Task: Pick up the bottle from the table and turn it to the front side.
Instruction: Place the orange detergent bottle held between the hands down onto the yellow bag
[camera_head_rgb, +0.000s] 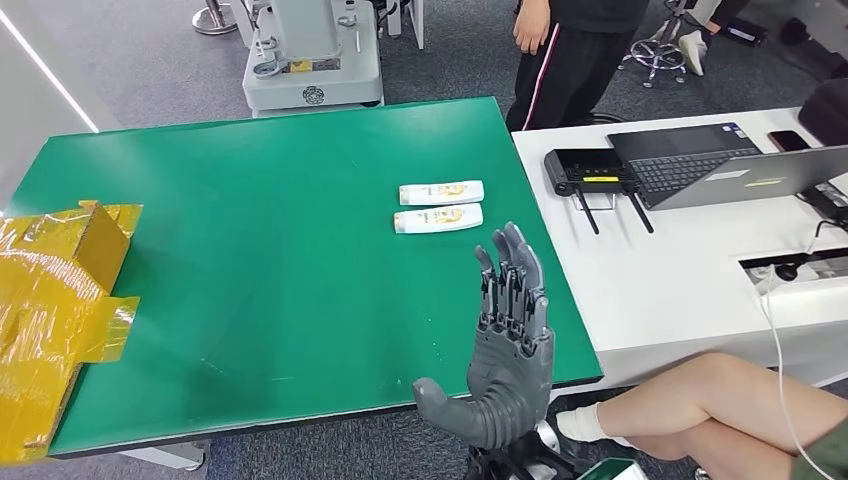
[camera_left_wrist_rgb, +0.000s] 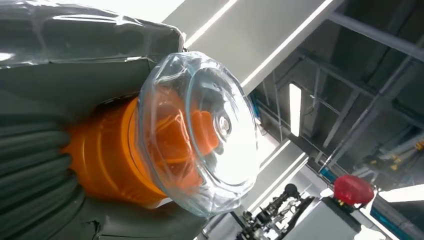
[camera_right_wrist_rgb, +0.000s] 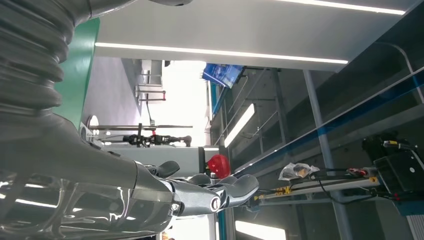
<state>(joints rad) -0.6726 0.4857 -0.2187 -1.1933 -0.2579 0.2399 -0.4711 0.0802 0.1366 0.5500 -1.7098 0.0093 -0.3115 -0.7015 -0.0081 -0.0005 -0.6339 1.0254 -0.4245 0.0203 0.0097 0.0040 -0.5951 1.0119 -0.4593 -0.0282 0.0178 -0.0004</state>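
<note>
Table (camera_head_rgb: 250, 250): solid green top with a dark edge.
Bottles, two (camera_head_rgb: 441, 192) (camera_head_rgb: 438, 218): white bodies, each with a yellow-orange patch and small print too fine to read.
Right robot hand (camera_head_rgb: 505, 345): dark grey throughout, with glossy silver-grey highlights in the right wrist view (camera_right_wrist_rgb: 210, 195).
Left robot hand (camera_left_wrist_rgb: 45, 165): grey ribbed cover; against it an orange ribbed object under a clear glossy cap (camera_left_wrist_rgb: 165, 145).
Boxes (camera_head_rgb: 55, 300): yellow, wrapped in shiny yellow tape.
Side desk (camera_head_rgb: 680, 270): white.
Laptop (camera_head_rgb: 720, 165): grey shell, black keys.
Router (camera_head_rgb: 590, 170): black with a yellow label.
Floor (camera_head_rgb: 130, 60): mottled grey carpet.
Standing person's trousers (camera_head_rgb: 560, 70): black with a pink-and-white side stripe.
Seated person's sock (camera_head_rgb: 585, 425): white.
</note>
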